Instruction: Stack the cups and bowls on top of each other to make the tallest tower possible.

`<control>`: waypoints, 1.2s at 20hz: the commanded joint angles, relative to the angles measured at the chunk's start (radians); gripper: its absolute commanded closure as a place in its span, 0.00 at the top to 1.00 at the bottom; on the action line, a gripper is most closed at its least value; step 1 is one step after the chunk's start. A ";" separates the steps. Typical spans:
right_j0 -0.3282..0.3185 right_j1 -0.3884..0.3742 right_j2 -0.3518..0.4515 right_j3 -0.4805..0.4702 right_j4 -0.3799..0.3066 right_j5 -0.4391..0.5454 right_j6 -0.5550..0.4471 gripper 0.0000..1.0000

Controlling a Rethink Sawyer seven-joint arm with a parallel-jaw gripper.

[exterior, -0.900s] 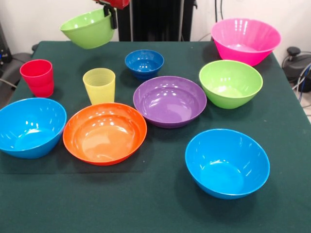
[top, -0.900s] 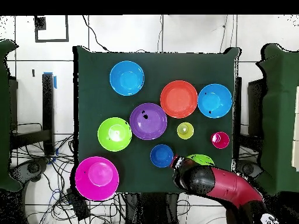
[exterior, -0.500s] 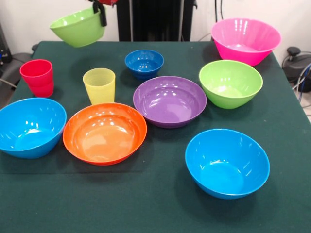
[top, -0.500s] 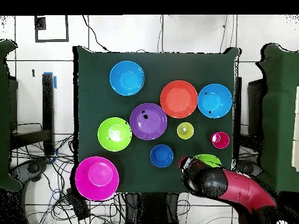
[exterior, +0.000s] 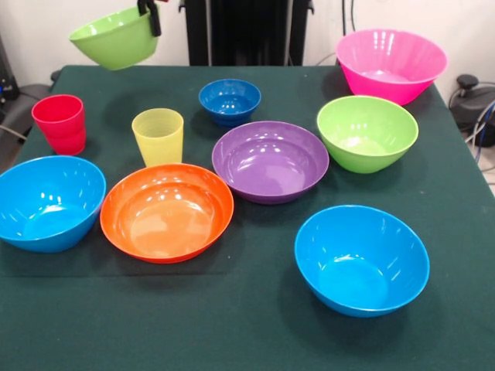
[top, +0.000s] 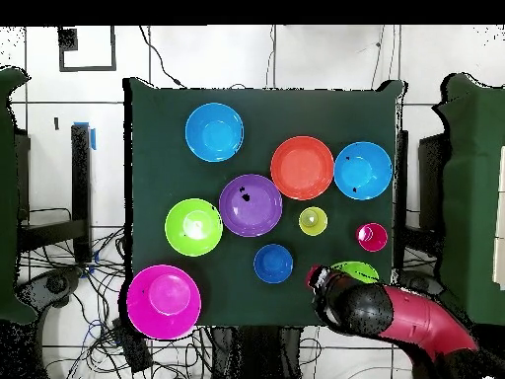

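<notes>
One lime green bowl [exterior: 112, 37] hangs tilted above the table [exterior: 247, 325]; we see the gripper [exterior: 149, 11] clamped on its rim.

Gripper [exterior: 150, 11] at top edge of front view, only black fingertip showing, clamped on rim of raised lime green bowl [exterior: 112, 39]. Overhead: red-black arm [top: 395, 318] reaching over table's edge.

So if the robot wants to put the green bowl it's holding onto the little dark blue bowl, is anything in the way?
Nothing visible is. The held lime green bowl hangs in the gripper above the table, and the small dark blue bowl sits empty and uncovered.
</notes>
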 commanded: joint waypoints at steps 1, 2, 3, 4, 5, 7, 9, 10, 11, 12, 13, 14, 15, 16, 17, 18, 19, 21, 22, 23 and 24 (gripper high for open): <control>0.024 0.020 0.121 0.034 -0.067 0.086 -0.176 0.00; 0.030 0.026 0.122 0.028 -0.064 0.085 -0.163 0.00; 0.036 0.038 0.126 0.016 -0.058 0.089 -0.153 0.00; 0.043 0.048 0.129 0.003 -0.052 0.097 -0.146 0.00; 0.047 0.055 0.133 -0.005 -0.048 0.103 -0.141 0.00; 0.061 0.064 0.139 -0.025 -0.039 0.122 -0.132 0.00; 0.075 0.070 0.141 -0.042 -0.034 0.134 -0.122 0.00; 0.083 0.076 0.139 -0.050 -0.035 0.137 -0.116 0.00; 0.089 0.083 0.139 -0.057 -0.033 0.137 -0.109 0.00; 0.097 0.089 0.137 -0.064 -0.032 0.138 -0.103 0.00; 0.100 0.089 0.136 -0.065 -0.033 0.136 -0.101 0.00; 0.103 0.089 0.135 -0.066 -0.034 0.134 -0.100 0.00; 0.106 0.089 0.134 -0.066 -0.035 0.132 -0.099 0.00; 0.111 0.086 0.132 -0.065 -0.034 0.131 -0.093 0.00; 0.113 0.085 0.132 -0.066 -0.032 0.134 -0.091 0.00; 0.116 0.085 0.131 -0.067 -0.030 0.137 -0.088 0.00; 0.118 0.084 0.130 -0.068 -0.028 0.140 -0.085 0.00; 0.125 0.083 0.132 -0.078 -0.018 0.154 -0.080 0.00; 0.125 0.084 0.132 -0.079 -0.016 0.155 -0.079 0.00; 0.126 0.085 0.133 -0.080 -0.014 0.157 -0.078 0.00; 0.126 0.085 0.133 -0.081 -0.012 0.158 -0.077 0.00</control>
